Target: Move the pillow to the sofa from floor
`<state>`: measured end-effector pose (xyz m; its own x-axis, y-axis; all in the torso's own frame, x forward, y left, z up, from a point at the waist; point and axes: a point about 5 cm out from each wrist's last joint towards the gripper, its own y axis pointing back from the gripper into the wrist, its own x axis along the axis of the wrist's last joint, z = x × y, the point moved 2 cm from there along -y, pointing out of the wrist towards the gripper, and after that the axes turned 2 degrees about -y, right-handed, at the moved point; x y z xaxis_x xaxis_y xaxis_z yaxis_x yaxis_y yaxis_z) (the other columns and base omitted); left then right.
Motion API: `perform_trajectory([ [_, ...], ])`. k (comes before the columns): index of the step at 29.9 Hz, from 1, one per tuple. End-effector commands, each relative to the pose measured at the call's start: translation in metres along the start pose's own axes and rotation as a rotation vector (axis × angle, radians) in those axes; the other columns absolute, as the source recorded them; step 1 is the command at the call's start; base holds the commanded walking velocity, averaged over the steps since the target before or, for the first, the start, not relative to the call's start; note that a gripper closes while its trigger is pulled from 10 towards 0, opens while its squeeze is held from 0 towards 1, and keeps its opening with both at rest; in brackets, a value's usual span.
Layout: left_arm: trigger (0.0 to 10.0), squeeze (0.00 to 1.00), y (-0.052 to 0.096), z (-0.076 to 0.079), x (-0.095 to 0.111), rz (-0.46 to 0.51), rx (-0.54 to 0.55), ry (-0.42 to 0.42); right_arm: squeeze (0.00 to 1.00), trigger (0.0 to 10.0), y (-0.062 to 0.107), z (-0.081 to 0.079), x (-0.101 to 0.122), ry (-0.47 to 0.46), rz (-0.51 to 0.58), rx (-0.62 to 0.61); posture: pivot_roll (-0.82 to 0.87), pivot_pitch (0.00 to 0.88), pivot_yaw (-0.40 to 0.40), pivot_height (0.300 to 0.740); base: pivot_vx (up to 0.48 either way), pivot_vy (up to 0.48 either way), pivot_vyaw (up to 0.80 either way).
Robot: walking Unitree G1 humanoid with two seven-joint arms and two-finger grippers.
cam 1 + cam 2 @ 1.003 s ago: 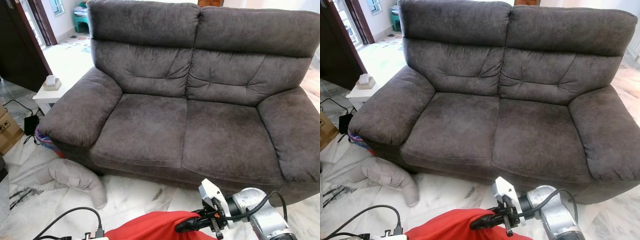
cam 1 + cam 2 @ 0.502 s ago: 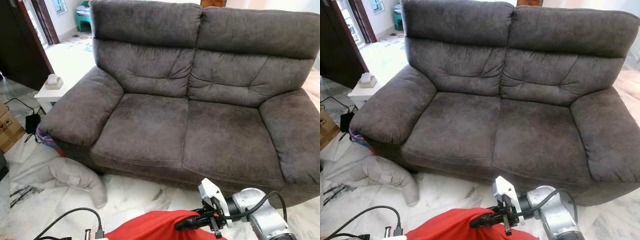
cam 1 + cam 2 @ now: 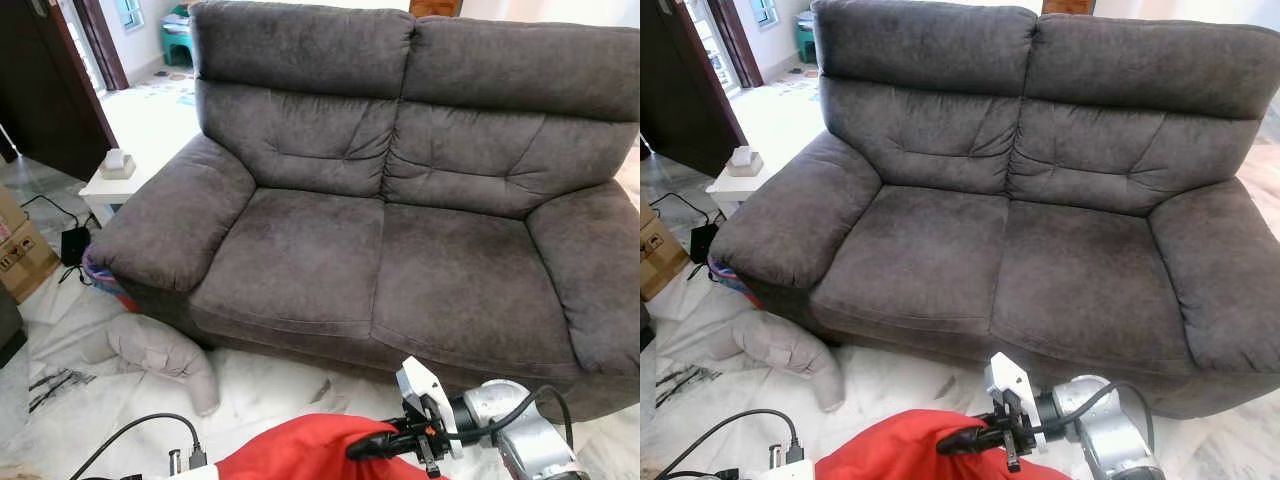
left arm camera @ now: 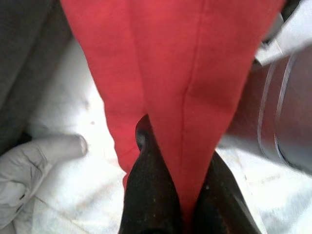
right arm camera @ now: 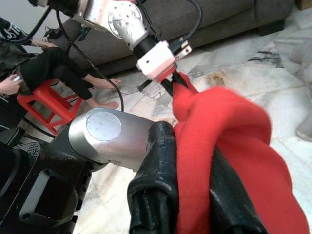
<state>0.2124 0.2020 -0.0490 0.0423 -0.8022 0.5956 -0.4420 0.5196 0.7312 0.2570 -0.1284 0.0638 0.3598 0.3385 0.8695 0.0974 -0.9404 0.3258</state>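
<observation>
Ahead of us stands the sofa [image 3: 400, 210], a two-seat unit in dark grey, suede-like fabric with tufted back cushions and rounded, padded arms; both seat cushions are bare. Beneath it lies the floor [image 3: 270, 390], glossy white marble with grey veining. Off the sofa's left arm sit a low white side table [image 3: 108, 188] carrying a small pale box, and a cardboard carton [image 3: 22, 255] at the frame edge. A pale grey stuffed fabric form [image 3: 160, 350], limb-shaped and soft, rests on the floor against the sofa base.

We hold the pillow [image 3: 300, 455] low in front of us, clear of the floor and short of the seat. It is red, matte woven cloth, slack and creased, with a stitched seam visible in the left wrist view. Its long axis runs across us, from one gripper to the other.

Our right gripper [image 3: 372, 447] pinches one red edge between pressed black fingers. Our left gripper [image 4: 168, 195] likewise clamps a fold along the seam.
</observation>
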Motion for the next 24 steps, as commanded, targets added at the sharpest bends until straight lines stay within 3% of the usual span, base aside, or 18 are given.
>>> perform_trajectory([
  [1, 0.0, 0.00, -0.002, -0.013, 0.012, 0.058, 0.039, 0.010, 0.00, 10.0, 0.001, 0.002, 0.017, 0.073, 0.082, -0.024, 0.11, 0.090, 0.001, 0.740, 0.000, 0.000, 0.00],
  [4, 0.0, 0.00, -0.001, -0.038, 0.022, 0.098, 0.192, 0.064, 0.00, 10.0, 0.004, 0.016, 0.023, 0.091, 0.152, -0.187, 0.10, 0.091, 0.000, 0.740, 0.000, 0.000, 0.00],
  [5, 0.0, 0.00, 0.002, -0.064, 0.032, 0.149, 0.369, 0.133, 0.00, 10.0, 0.005, 0.027, 0.024, 0.095, 0.190, -0.317, 0.10, 0.092, 0.000, 0.740, 0.000, 0.000, 0.00],
  [6, 8.5, 0.00, 0.007, -0.083, 0.040, 0.202, 0.502, 0.219, 0.00, 10.0, 0.007, 0.041, 0.020, 0.079, 0.197, -0.493, 0.10, 0.094, -0.001, 0.740, 0.000, 0.000, 0.00],
  [7, 10.0, 0.00, 0.009, -0.089, 0.042, 0.221, 0.542, 0.252, 0.00, 10.0, 0.009, 0.047, 0.017, 0.056, 0.200, -0.565, 0.10, 0.093, -0.003, 0.740, 0.000, 0.000, 0.00],
  [9, 10.0, 0.00, 0.016, -0.109, 0.048, 0.298, 0.714, 0.431, 0.00, 10.0, 0.017, 0.062, 0.009, -0.024, 0.248, -0.797, 0.10, 0.092, -0.006, 0.740, 0.000, 0.000, 0.00],
  [11, 10.0, 0.00, 0.016, -0.109, 0.048, 0.298, 0.714, 0.431, 0.00, 10.0, 0.017, 0.062, 0.009, -0.024, 0.248, -0.797, 0.10, 0.092, -0.006, 0.740, 0.000, 0.000, 0.00],
  [12, 10.0, 0.00, 0.018, -0.113, 0.049, 0.320, 0.751, 0.479, 0.00, 10.0, 0.020, 0.065, 0.008, -0.038, 0.268, -0.862, 0.10, 0.093, -0.007, 0.740, 0.000, 0.000, 0.00],
  [15, 10.0, 0.00, 0.024, -0.130, 0.072, 0.456, 0.919, 0.577, 0.00, 10.0, 0.027, 0.068, 0.005, -0.233, 0.539, -1.032, 0.10, 0.099, -0.007, 0.740, 0.000, 0.000, 0.00],
  [17, 10.0, 0.00, 0.024, -0.130, 0.072, 0.456, 0.919, 0.577, 0.00, 10.0, 0.027, 0.068, 0.005, -0.233, 0.539, -1.032, 0.10, 0.099, -0.007, 0.740, 0.000, 0.000, 0.00],
  [18, 10.0, 0.00, 0.025, -0.136, 0.086, 0.516, 0.960, 0.610, 0.00, 10.0, 0.026, 0.068, 0.006, -0.239, 0.567, -1.073, 0.10, 0.099, -0.009, 0.740, 0.000, 0.000, 0.00],
  [19, 10.0, 0.00, 0.025, -0.136, 0.086, 0.516, 0.960, 0.610, 0.00, 10.0, 0.026, 0.068, 0.006, -0.239, 0.567, -1.073, 0.10, 0.099, -0.009, 0.740, 0.000, 0.000, 0.00],
  [22, 10.0, 0.00, 0.023, -0.134, 0.098, 0.501, 0.956, 0.500, 0.00, 10.0, 0.033, 0.069, 0.010, -0.220, 0.614, -1.159, 0.10, 0.089, -0.011, 0.740, 0.084, 0.000, 0.00],
  [24, 10.0, 0.00, 0.024, -0.133, 0.096, 0.503, 0.985, 0.548, 0.00, 10.0, 0.040, 0.069, 0.009, -0.207, 0.633, -1.223, 0.09, 0.083, -0.009, 0.740, 0.298, 0.000, 0.00],
])
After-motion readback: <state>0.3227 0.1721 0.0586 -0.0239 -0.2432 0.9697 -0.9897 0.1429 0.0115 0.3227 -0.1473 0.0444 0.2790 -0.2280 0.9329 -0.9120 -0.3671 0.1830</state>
